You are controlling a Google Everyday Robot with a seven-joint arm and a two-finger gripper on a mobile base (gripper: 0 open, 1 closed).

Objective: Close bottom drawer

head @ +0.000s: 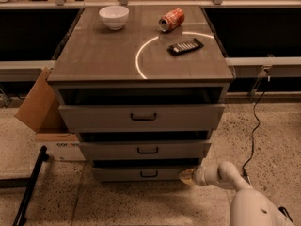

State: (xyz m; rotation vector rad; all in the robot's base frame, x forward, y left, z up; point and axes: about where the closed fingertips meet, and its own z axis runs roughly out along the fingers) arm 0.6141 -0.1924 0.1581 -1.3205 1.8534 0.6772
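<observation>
3 drawers [143, 117]; 1 ea.: bowl [114, 16], can [171, 20], remote [186, 46], box [40, 107], gripper [186, 175] by bottom drawer [122, 174].
</observation>
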